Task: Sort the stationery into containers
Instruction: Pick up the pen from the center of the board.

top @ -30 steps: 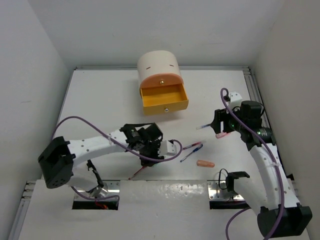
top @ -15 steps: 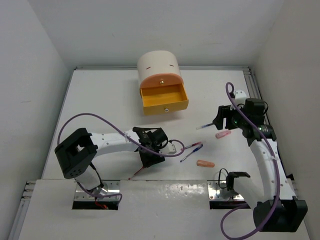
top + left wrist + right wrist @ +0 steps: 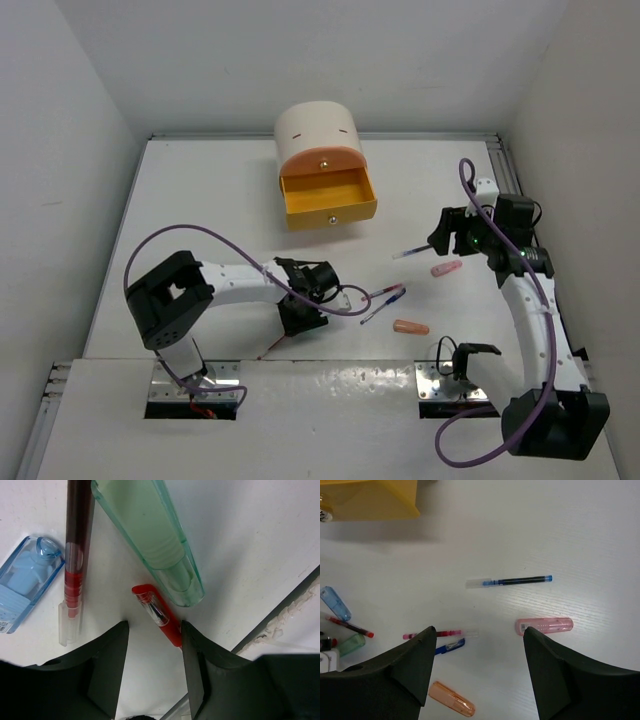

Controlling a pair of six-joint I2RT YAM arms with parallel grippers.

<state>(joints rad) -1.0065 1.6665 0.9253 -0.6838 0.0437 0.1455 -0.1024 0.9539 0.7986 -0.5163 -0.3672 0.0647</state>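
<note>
Item: red pen (image 3: 159, 616). It looked thin, light, stiff, probably slick; best pinched mid-barrel. Left gripper (image 3: 152, 627) stood spread astride it, empty; right gripper (image 3: 477, 632) gaped wide, empty.

Light was bright and even, shadows soft. The drawer (image 3: 370, 500) cast a faint shadow on the table (image 3: 570, 530). Left-wrist fingers (image 3: 107, 670) were blurred, dark.

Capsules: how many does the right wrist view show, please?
4: blue capsule and green capsule at left, pink capsule right of centre, orange capsule near bottom; more may be hidden.
</note>
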